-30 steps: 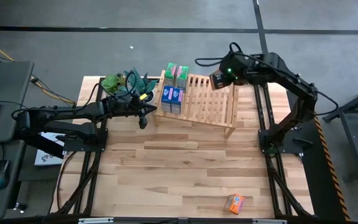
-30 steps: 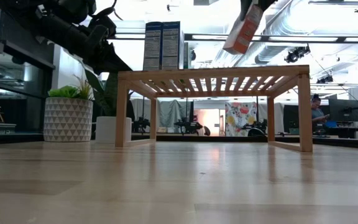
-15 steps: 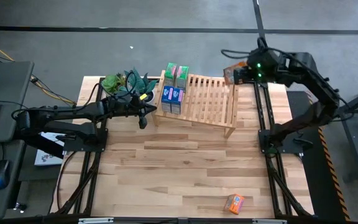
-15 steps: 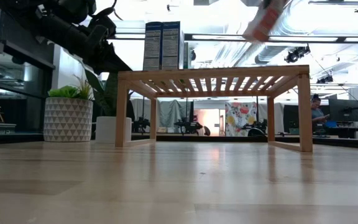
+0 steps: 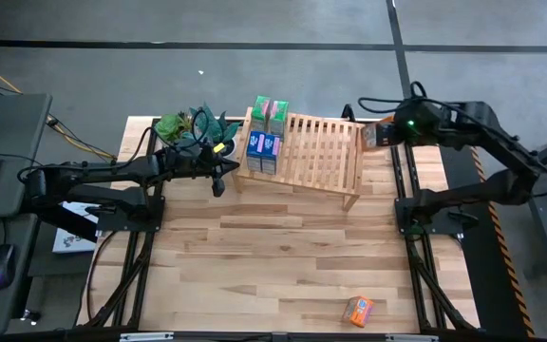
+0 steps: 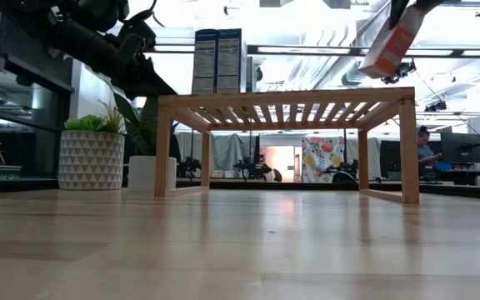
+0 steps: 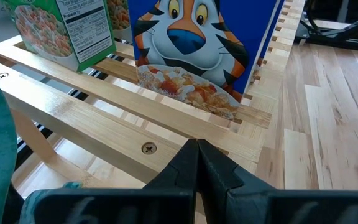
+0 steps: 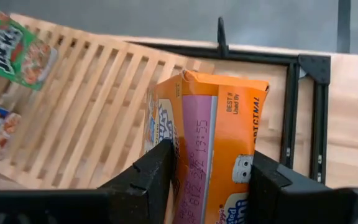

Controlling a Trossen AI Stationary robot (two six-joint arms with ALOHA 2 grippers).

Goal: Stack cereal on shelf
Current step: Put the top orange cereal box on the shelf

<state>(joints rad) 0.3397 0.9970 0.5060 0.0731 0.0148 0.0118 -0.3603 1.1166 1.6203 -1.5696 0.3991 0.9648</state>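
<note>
The wood shelf stands at the table's far middle; it also shows in the low view. Two green boxes and two blue boxes stand on its left end. The left wrist view shows a blue box and a green box. My right gripper is shut on an orange box, in the air just past the shelf's right end. A second orange box lies on the table near the front edge. My left gripper is shut and empty beside the shelf's left end. My right gripper pinches the orange box between its two fingers, one finger on each broad face, with a narrow side facing the wrist camera. The box is lifted clear and tilted, its lower end slanting toward the shelf.
Potted green plants stand at the far left behind my left arm; a white patterned pot shows in the low view. The shelf's right part bears nothing. The wood tabletop stretches in front of the shelf.
My right gripper has carried the orange box from above the shelf's far right part toward the table's right edge, rising and then coming down a little. The box has turned in the hold and now hangs tilted past the shelf's right end.
</note>
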